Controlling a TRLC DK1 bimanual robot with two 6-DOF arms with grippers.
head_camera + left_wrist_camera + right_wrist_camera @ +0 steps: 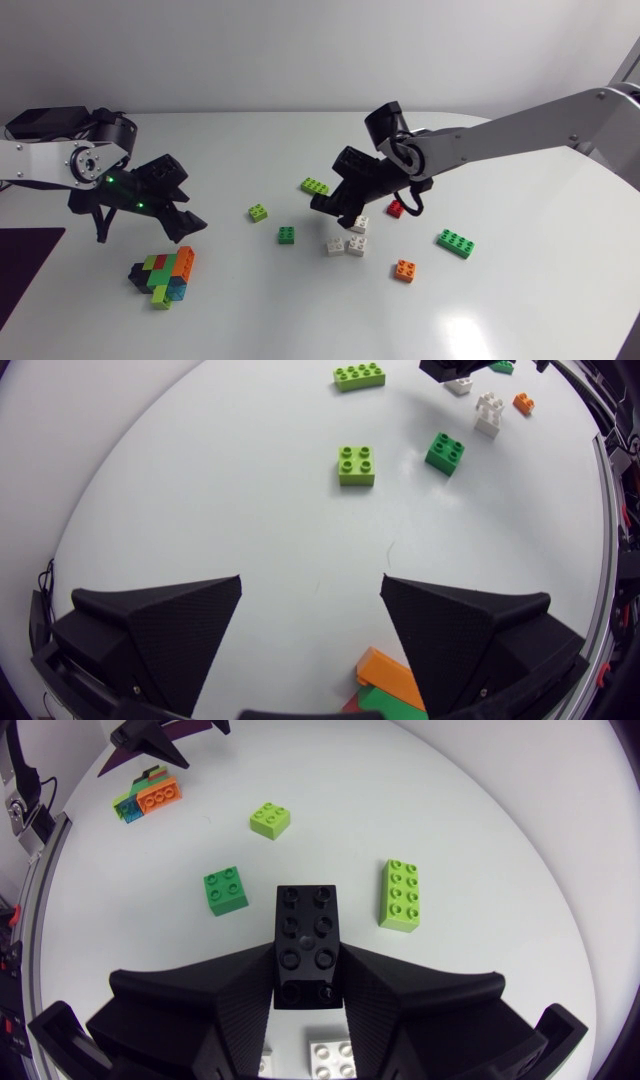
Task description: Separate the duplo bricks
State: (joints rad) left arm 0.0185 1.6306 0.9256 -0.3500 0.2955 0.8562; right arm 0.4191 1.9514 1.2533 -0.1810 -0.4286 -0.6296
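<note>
Several bricks (286, 235) lie single on surface (520, 300) | right pincer (308, 952) clenched on black brick (308, 910) | cluster (165, 276) not yet split, just beside left pincer (312, 582), released | roughly half done

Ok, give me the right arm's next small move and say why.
Probably lower the right claw and release the black brick onto the bare table just ahead. The brick is clamped alone in that claw, joined to nothing, and the gap between the dark green brick and the long lime brick looks free to take it.
</note>
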